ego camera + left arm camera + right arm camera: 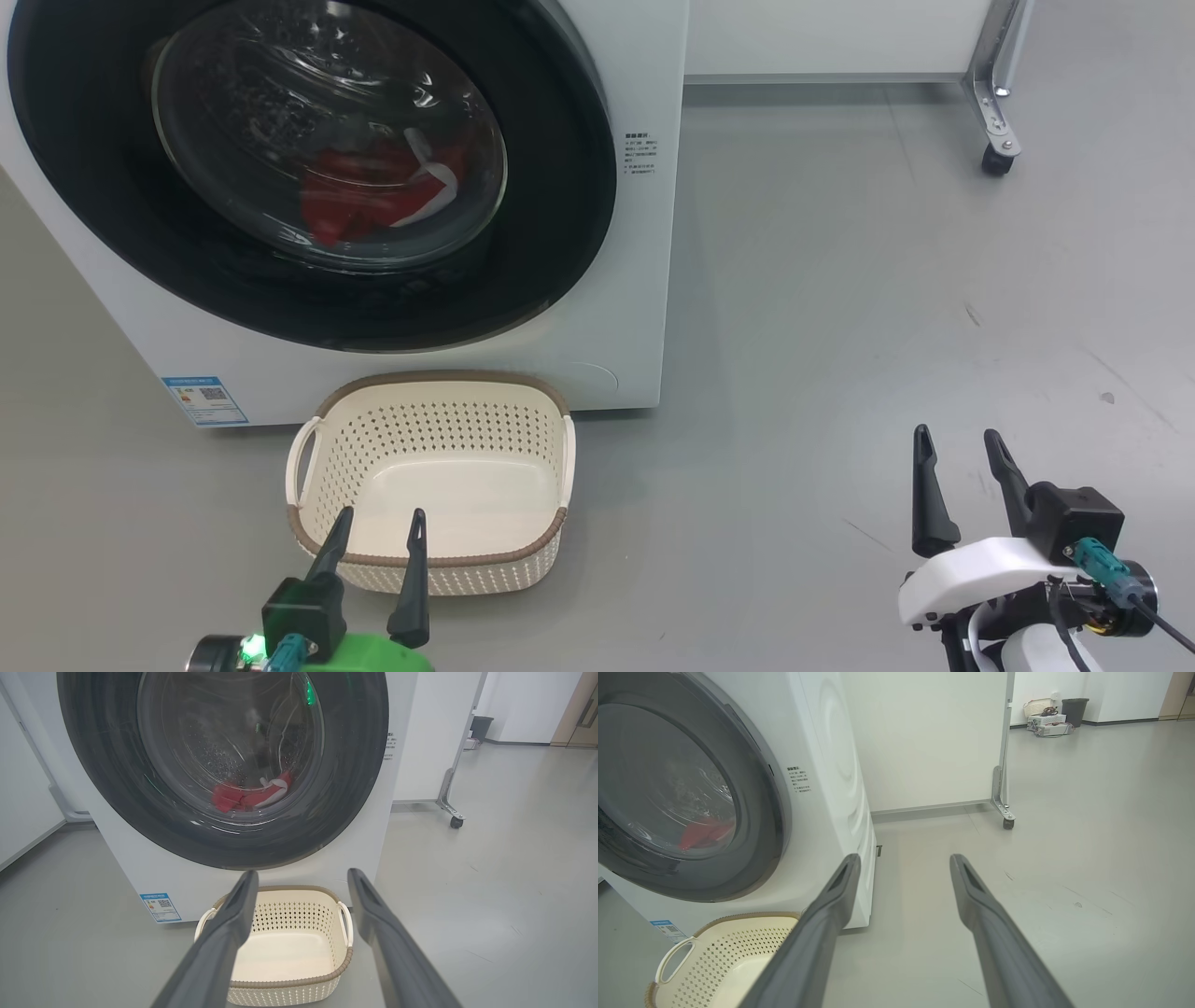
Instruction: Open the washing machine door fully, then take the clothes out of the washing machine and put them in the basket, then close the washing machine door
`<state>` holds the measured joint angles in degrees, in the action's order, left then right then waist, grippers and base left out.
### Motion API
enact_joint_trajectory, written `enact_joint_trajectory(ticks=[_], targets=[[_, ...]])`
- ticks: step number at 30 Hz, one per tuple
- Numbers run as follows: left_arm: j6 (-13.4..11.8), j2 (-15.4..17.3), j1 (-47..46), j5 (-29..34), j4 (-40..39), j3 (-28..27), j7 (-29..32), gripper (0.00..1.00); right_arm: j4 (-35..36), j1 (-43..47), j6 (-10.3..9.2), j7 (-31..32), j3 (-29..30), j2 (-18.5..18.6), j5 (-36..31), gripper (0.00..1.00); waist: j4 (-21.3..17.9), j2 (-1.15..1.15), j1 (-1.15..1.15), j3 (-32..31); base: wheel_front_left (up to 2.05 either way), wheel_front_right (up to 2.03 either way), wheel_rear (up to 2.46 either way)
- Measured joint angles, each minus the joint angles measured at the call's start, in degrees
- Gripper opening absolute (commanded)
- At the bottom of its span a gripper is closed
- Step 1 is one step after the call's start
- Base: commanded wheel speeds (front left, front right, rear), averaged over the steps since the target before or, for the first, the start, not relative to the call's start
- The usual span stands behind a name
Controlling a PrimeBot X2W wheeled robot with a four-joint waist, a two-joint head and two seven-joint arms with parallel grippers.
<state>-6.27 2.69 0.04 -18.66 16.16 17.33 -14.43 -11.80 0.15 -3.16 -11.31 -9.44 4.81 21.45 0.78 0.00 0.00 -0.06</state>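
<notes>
The white washing machine (644, 308) stands at the upper left, its round black-rimmed door (560, 233) shut flat against the front. Through the glass I see the red clothes (364, 196) with a white strip, low in the drum. The cream basket (317, 551) sits empty on the floor just before the machine. My left gripper (381, 527) hovers open over the basket's near rim, fingers pointing at the machine. My right gripper (960, 448) is open over bare floor at the lower right. The door (355, 765), clothes (233, 798) and basket (303, 985) show again in the left wrist view, between that gripper's fingers (233, 919).
A white panel on a metal leg with a caster (997, 159) stands at the back right. Grey floor (887, 308) stretches open to the right of the machine. A blue sticker (205, 399) marks the machine's lower left corner. A dark bin (1073, 711) stands far off.
</notes>
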Motion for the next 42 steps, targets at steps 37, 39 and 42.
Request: enact_joint_trajectory(ticks=[37, 39, 42], targets=[[-0.52, 0.0, -1.23, -1.51, 1.54, 0.86, -0.01, 1.0, -2.08, -0.83, -0.32, 0.42, -0.25, 0.31, -0.93, 1.0, 0.64, 0.0, 0.0, 0.03, 0.0, 0.0, 0.0], [-0.52, 0.0, -1.24, -1.51, 1.54, 0.75, 0.0, 1.0, -2.1, -0.84, -0.52, 0.42, -0.25, 0.31, -0.93, 1.0, 0.71, 0.0, 0.0, 0.05, 0.0, 0.0, 0.0], [-0.52, 0.0, -1.24, -1.51, 1.54, 0.49, 0.0, 1.0, -2.13, -0.85, -0.52, 0.41, -0.24, 0.31, -0.93, 1.0, 0.78, 0.0, 0.0, 0.07, 0.0, 0.0, 0.0]])
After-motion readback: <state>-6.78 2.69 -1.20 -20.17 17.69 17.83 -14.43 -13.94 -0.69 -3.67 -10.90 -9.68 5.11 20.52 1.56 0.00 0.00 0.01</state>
